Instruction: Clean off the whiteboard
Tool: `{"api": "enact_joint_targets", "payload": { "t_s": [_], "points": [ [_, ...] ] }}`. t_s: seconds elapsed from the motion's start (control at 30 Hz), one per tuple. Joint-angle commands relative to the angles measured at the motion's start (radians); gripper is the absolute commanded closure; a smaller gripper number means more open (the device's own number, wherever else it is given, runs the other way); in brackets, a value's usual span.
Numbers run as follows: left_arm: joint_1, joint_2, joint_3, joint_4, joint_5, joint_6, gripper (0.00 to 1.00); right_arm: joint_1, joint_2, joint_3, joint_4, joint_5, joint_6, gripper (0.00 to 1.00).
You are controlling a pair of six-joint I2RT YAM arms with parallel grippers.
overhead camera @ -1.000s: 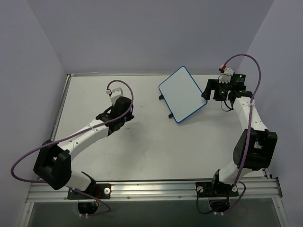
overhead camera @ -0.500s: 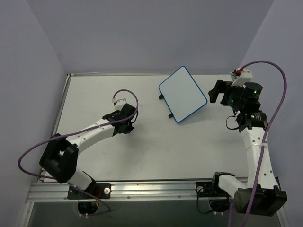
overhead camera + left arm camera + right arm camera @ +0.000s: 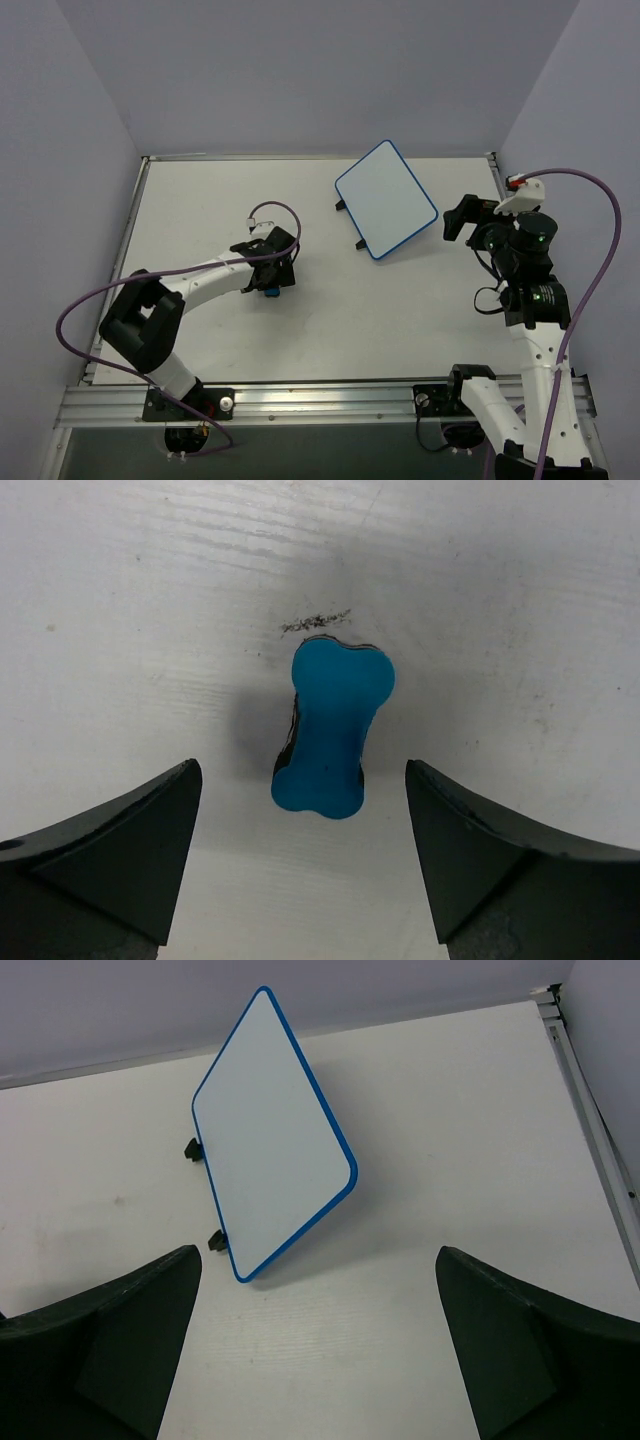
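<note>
Standing tilted, the whiteboard (image 3: 270,1130) likely handles light, stiff and tippy; hold its blue frame edge. Left gripper (image 3: 300,780) and right gripper (image 3: 318,1255) gape wide, holding nothing

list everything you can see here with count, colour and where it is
whiteboard: one, white face with blue frame, no writing visible, propped at a tilt at the far middle of the table
feet: two, black, along the whiteboard's lower edge
eraser: one, blue, bone-shaped, lying on the table left of centre
smudge: one, dark, on the table just beyond the eraser
table: one, white
arms: two, white with black joints, bolted at the near edge
left gripper: one, black, open, above the eraser, not touching it
right gripper: one, black, open, facing the whiteboard from the right, apart from it
</note>
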Motion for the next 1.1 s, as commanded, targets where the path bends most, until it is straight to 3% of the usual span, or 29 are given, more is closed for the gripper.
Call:
{"api": "enact_joint_targets", "payload": {
  "t_s": [0.0,0.23,0.43,0.57,0.7,0.77,0.97,1.07],
  "points": [
    [-0.029,-0.114,0.079,-0.095,-0.092,-0.005,0.09,0.003,0.007,0.036,-0.016,0.049,0.007,0.0],
    [-0.041,-0.426,0.221,-0.323,-0.257,0.052,0.06,0.038,-0.002,0.104,-0.091,0.299,0.038,0.0],
    [-0.017,-0.612,0.396,-0.488,-0.404,0.228,0.06,0.121,-0.054,0.102,-0.119,0.44,0.098,0.0],
    [0.005,-0.755,0.321,-0.309,-0.447,0.385,0.06,0.138,-0.111,0.104,-0.149,0.471,0.105,0.0],
    [0.246,-0.87,0.214,-0.187,-0.242,0.391,0.06,0.179,-0.17,0.13,-0.195,0.474,0.066,0.0],
    [0.294,-0.933,0.163,-0.147,-0.203,0.409,0.06,0.181,-0.178,0.161,-0.272,0.485,0.039,0.0],
    [0.301,-1.097,0.045,-0.012,-0.114,0.517,0.06,0.179,-0.232,0.208,-0.384,0.563,-0.014,0.0],
    [0.301,-1.142,0.005,-0.018,-0.178,0.526,0.06,0.182,-0.269,0.187,-0.399,0.604,-0.04,0.0]
  ]
}}
